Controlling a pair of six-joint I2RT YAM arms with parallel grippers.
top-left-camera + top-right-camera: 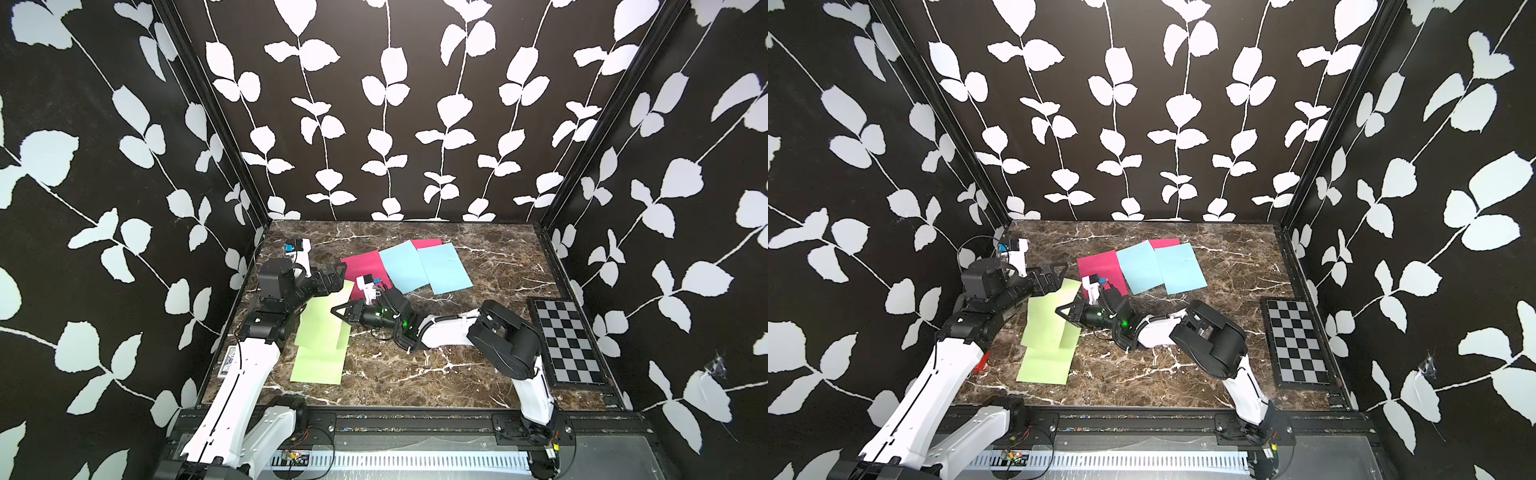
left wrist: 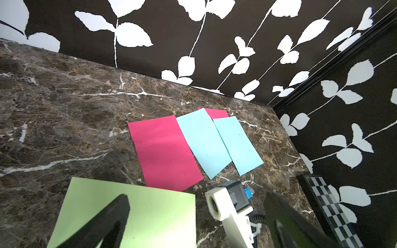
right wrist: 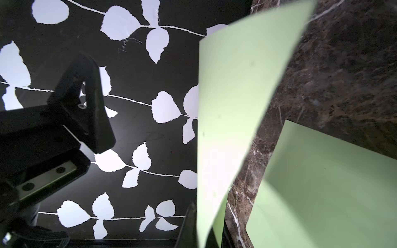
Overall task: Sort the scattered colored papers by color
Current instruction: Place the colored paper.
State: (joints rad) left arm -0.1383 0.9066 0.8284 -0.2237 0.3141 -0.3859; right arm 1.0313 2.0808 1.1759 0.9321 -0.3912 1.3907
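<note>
At the left side of the table, the left gripper is found with its jaws spread wide and nothing held between them. It is placed just beside the far end of a raised green sheet. That sheet is kept off the table, tilted and bowed, by the right gripper, whose jaws are closed flat on its right-hand side. Nearer the front, a flat green sheet is seen lying on the table and is overlapped by the raised one in both top views. Whether the two are touching cannot be told. The green group is judged nearly gathered, with the raised sheet not yet laid down.

Toward the middle, a near pink sheet is noted flat on the table, set against the left blue sheet. Whether it runs under that sheet cannot be told. A far pink sheet is mostly hidden beneath the blue ones, only its far end being shown. The right blue sheet and the left one are overlapped along one side and skewed.

The pink pair is thus judged unsorted, being parted by the blue, and the blue pair is only loosely together. A checkered board at the far right is not counted.
</note>
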